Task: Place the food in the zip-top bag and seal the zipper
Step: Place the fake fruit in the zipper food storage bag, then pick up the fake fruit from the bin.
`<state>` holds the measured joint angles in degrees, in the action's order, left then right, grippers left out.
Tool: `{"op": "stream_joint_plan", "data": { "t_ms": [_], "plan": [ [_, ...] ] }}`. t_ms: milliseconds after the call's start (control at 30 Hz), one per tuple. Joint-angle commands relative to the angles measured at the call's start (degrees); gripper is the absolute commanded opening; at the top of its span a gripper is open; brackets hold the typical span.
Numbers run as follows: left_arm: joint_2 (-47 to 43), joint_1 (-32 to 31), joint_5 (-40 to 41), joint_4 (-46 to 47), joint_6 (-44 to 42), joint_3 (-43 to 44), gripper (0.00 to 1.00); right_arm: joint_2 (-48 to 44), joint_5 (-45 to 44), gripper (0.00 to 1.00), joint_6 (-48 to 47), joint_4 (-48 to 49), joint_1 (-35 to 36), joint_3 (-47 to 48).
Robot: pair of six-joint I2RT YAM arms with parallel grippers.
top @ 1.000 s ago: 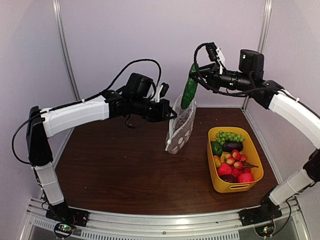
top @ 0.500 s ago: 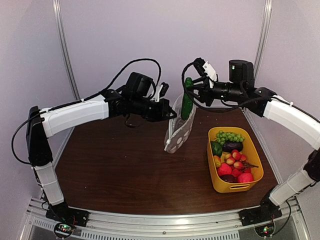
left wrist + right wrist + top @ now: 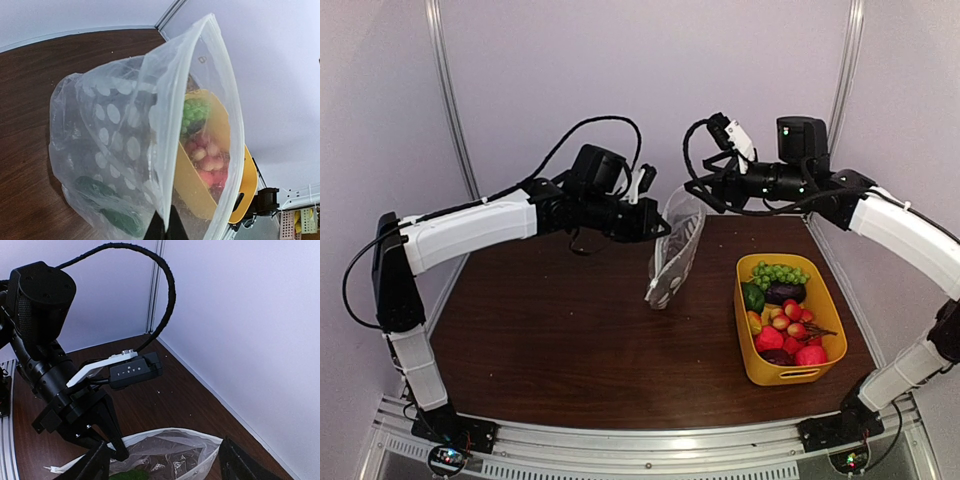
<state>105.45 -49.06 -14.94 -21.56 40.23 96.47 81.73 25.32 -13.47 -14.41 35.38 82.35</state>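
The zip-top bag (image 3: pixel 675 250) hangs clear and floppy over the middle of the dark wooden table (image 3: pixel 570 340). White dots are printed across one wall, and the zipper (image 3: pixel 227 95) runs as a thin white strip around its gaping mouth. The left gripper (image 3: pixel 658 228) is clamped together on the bag's rim and holds it up with the mouth tilted toward the right arm. A green cucumber (image 3: pixel 107 205) lies deep in the bag's lowest corner. The right gripper (image 3: pixel 698 190) hangs just above the mouth, its fingers spread wide apart with nothing between them. The rest of the food sits in a yellow tub (image 3: pixel 825 320) to the right, well apart from the bag, with green grapes (image 3: pixel 780 272) and a dark eggplant (image 3: pixel 785 293) at its far end and red and pink pieces nearer. From above, the cucumber can hardly be made out through the plastic, and whether the bag's bottom touches the table cannot be told. Both wrist views cut their own fingers off at the lower edge, and the tub shows only blurred through the bag wall.
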Motion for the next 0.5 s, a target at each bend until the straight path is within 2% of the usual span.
{"op": "stream_joint_plan", "data": {
  "t_ms": [0,167,300,467],
  "plan": [
    [-2.7,0.4,4.2,-3.0,-3.7,3.1,0.00,-3.1,-2.3,0.75,2.9,-4.4,-1.4,3.3],
    [-4.0,0.4,11.0,-13.5,-12.8,11.4,0.00,-6.4,2.5,0.73,1.6,-10.8,-9.8,1.0],
    [-3.4,0.4,13.9,-21.6,-19.1,17.0,0.00,-7.7,6.0,0.66,-3.9,-18.4,-18.3,-2.9],
    [-2.0,0.2,10.6,-23.4,-20.5,11.6,0.00,-6.9,3.1,0.57,-17.5,-34.2,-23.0,-5.9]
  ]
}}
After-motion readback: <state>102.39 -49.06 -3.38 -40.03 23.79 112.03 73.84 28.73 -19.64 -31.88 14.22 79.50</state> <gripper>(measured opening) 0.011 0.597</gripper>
